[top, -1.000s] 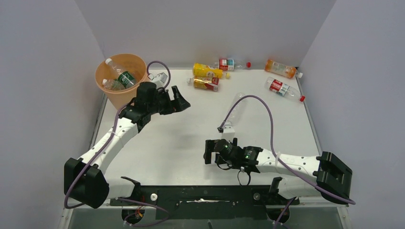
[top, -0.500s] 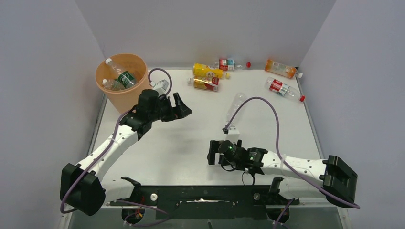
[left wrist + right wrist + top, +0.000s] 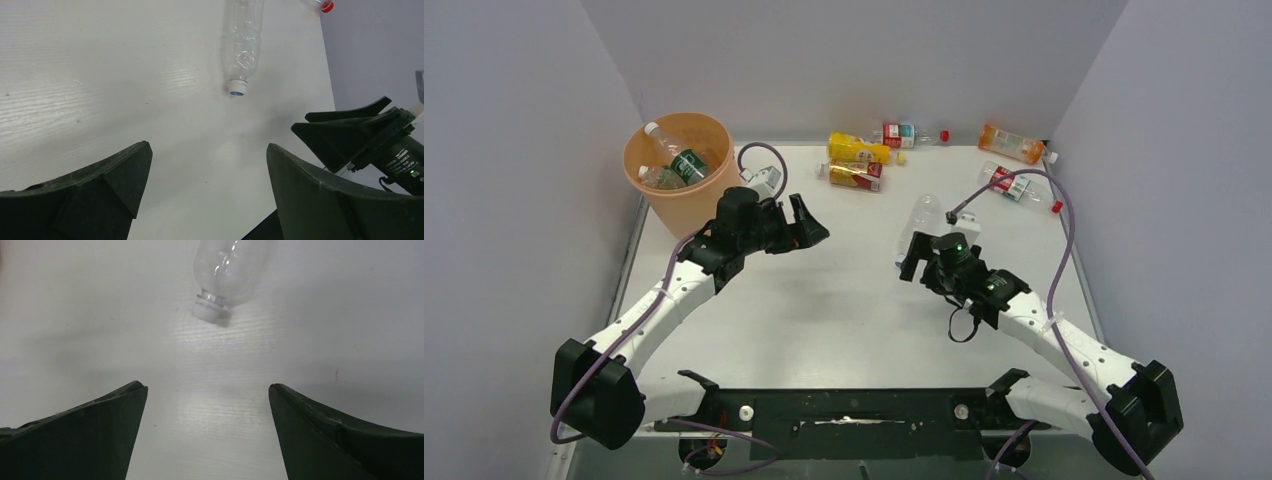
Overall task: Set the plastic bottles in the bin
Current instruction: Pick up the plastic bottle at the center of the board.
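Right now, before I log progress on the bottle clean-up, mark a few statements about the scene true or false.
The left gripper and right gripper are both open and empty. True.
The bin is empty. False: a green-labelled bottle and a second bottle lie inside.
A clear bottle lies on its side just ahead of the right gripper. True.
The left gripper is above the bin. False: it hovers over the table, beside the bin.

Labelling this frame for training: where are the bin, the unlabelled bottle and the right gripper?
bin [image 3: 669, 205], top view, outer wall.
unlabelled bottle [image 3: 232, 265], right wrist view, clear body.
right gripper [image 3: 207, 386], right wrist view, midway between its open fingertips.
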You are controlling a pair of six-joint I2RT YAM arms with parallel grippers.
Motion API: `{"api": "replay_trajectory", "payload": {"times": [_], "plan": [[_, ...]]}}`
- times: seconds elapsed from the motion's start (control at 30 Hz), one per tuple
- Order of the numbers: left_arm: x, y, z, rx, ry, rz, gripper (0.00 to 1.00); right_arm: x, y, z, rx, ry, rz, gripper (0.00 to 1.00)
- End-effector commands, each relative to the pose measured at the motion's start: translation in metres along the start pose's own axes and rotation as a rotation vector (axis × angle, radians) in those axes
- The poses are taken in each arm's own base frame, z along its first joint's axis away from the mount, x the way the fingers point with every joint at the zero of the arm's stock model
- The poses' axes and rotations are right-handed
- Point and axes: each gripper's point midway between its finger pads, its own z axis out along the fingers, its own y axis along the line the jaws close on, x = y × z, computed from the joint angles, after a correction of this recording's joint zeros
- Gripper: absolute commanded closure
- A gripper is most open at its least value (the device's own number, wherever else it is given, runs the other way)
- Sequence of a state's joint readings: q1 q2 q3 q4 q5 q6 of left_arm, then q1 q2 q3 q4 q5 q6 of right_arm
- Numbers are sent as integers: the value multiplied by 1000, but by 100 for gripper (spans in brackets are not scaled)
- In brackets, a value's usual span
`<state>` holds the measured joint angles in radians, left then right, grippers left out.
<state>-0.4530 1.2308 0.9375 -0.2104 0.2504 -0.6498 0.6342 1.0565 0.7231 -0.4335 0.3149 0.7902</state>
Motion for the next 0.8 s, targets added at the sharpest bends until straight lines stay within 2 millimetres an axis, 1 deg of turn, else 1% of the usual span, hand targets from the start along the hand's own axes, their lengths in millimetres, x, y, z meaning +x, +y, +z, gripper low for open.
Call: {"api": "replay_trajectory", "payload": {"times": [0.0,0.2,0.37,0.5,0.67,0.77], "plan": [[-17,-17,0,60,-60,32,14,-37,6,7,-47,-51,-29,2],[-13,-18,-3,79,-67,18,14,-46,16,35,-57,-37,-27,2],[-10,-18,-4,82,-62,17,14,-60,17,57,-47,-50,-18,2],[-1,-14,-3,78,-49,10,14,-67,16,73,-37,-47,-3,2],[7,-11,-4,77,-41,-3,14,-68,17,97,-16,-16,11,2],[8,-13,-6,78,-41,-1,14,-63,19,110,-8,9,14,2]]}}
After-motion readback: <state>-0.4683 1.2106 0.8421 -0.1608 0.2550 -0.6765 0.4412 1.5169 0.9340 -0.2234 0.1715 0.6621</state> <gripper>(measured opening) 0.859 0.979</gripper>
